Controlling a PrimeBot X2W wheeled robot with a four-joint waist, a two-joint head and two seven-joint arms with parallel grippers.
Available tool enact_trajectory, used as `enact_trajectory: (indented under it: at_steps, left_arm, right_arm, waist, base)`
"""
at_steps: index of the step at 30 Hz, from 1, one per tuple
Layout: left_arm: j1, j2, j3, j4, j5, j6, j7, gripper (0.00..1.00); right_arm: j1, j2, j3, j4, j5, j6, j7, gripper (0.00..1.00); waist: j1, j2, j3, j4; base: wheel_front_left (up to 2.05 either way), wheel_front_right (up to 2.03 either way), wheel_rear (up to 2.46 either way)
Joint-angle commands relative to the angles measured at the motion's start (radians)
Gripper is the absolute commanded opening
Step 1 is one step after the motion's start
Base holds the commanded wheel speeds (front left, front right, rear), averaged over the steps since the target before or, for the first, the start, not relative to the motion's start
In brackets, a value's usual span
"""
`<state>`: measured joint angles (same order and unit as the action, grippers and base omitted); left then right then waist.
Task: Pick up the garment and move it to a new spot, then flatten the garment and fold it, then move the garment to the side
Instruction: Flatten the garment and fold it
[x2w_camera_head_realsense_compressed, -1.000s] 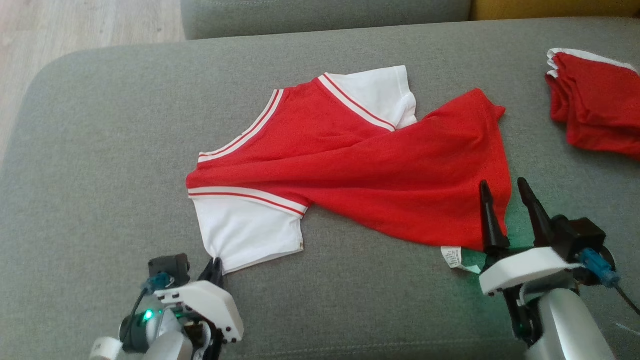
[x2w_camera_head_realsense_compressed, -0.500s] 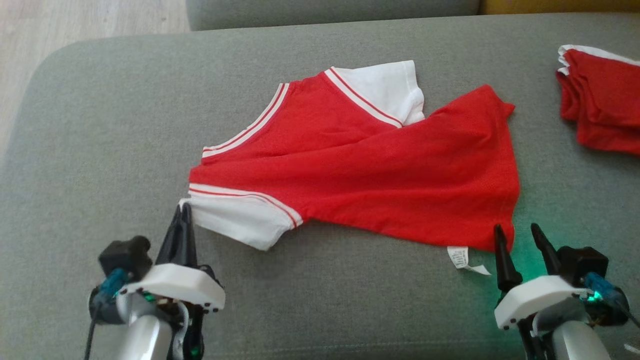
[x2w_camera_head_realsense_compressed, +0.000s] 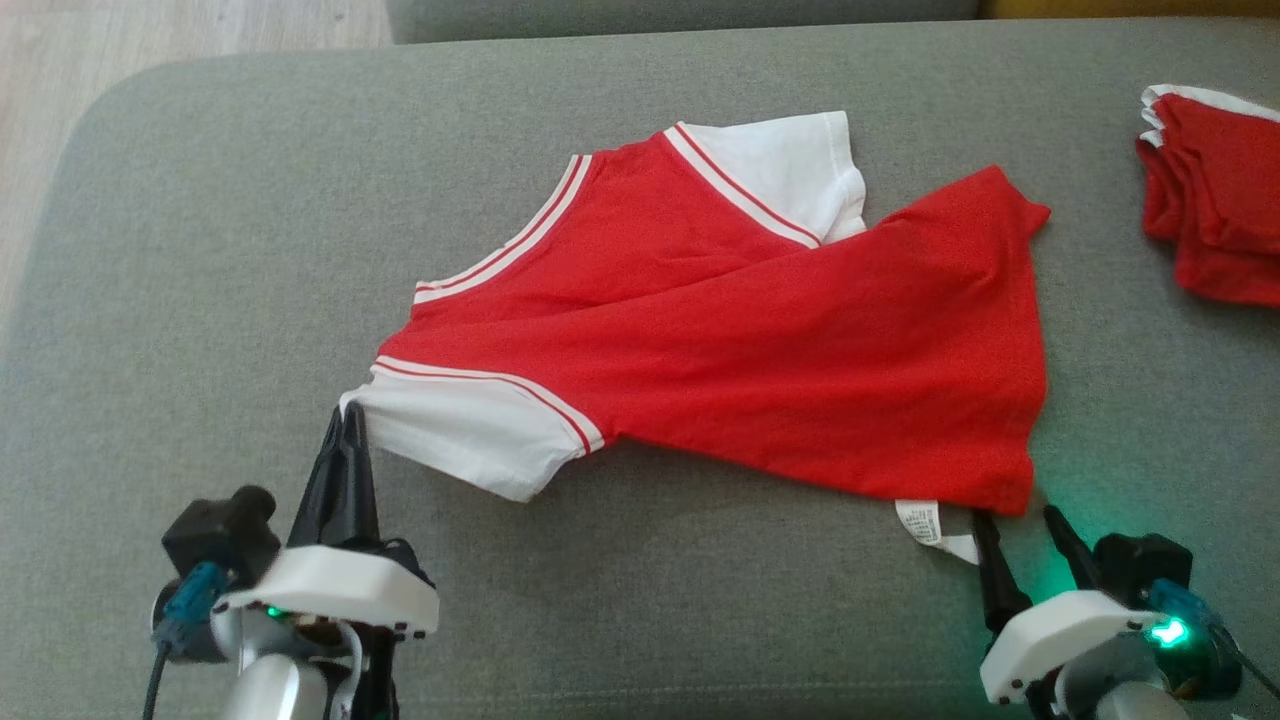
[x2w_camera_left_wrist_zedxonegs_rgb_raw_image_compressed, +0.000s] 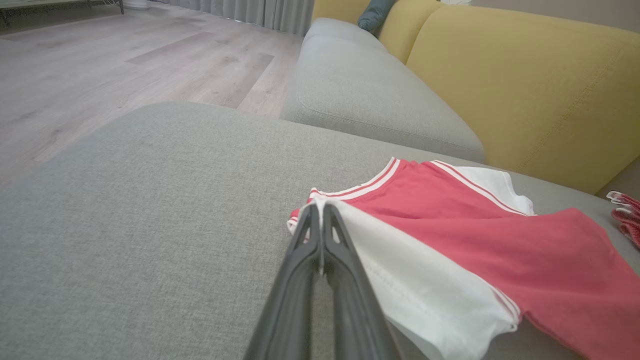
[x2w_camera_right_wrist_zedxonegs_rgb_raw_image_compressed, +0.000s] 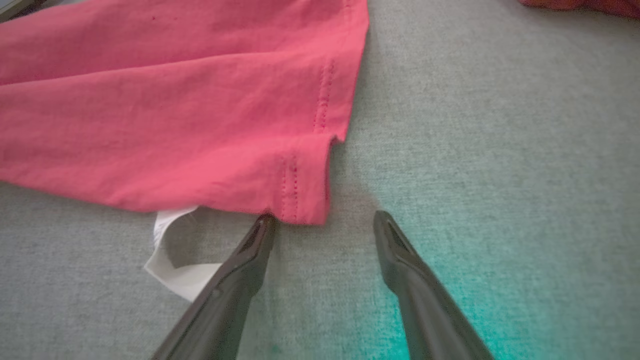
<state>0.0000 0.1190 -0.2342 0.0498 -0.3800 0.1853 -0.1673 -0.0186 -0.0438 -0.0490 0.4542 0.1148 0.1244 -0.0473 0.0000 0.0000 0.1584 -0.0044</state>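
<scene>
Head view: one red-and-white garment lies spread across the middle of the grey cushion. One separate red pile sits at the cushion's right edge. There are two grippers. The left gripper is pressed together, pinching the edge of the near white sleeve. The right gripper is spread beside the hem corner and one white label.

Left wrist view: sleeve cloth sits between the closed fingers. A yellow sofa back and a wooden floor lie beyond the cushion.

Right wrist view: there is bare cushion between the spread tips, and one finger crosses the label.
</scene>
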Motion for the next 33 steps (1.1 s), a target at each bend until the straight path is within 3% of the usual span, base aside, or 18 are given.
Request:
enact_trajectory:
  at_steps: [1, 8, 23, 33]
  left_arm:
    - [-0.021, 0.014, 0.038, -0.039, -0.003, 0.006, 0.001, 0.00]
    - [-0.022, 0.014, 0.031, -0.036, -0.008, 0.006, 0.001, 0.00]
    - [-0.024, 0.023, 0.022, -0.044, -0.011, 0.013, 0.010, 0.00]
    - [-0.041, 0.021, 0.008, -0.031, -0.014, 0.011, 0.009, 0.00]
  right_arm:
    - [-0.032, -0.006, 0.028, -0.017, 0.003, 0.006, -0.013, 1.00]
    - [-0.023, -0.006, 0.060, -0.045, 0.003, 0.006, -0.021, 1.00]
    - [0.080, -0.006, 0.021, -0.337, -0.038, 0.006, 0.056, 1.00]
    - [-0.017, -0.006, 0.015, -0.103, 0.017, 0.006, 0.001, 1.00]
  waist:
    - [0.0000, 0.0000, 0.000, 0.001]
    - [0.0000, 0.0000, 0.004, 0.002]
    - [0.0000, 0.0000, 0.012, -0.021]
    - [0.0000, 0.0000, 0.027, 0.012]
  base:
    - [0.00, 0.00, 0.00]
    - [0.00, 0.00, 0.00]
    - [0.00, 0.00, 0.00]
    - [0.00, 0.00, 0.00]
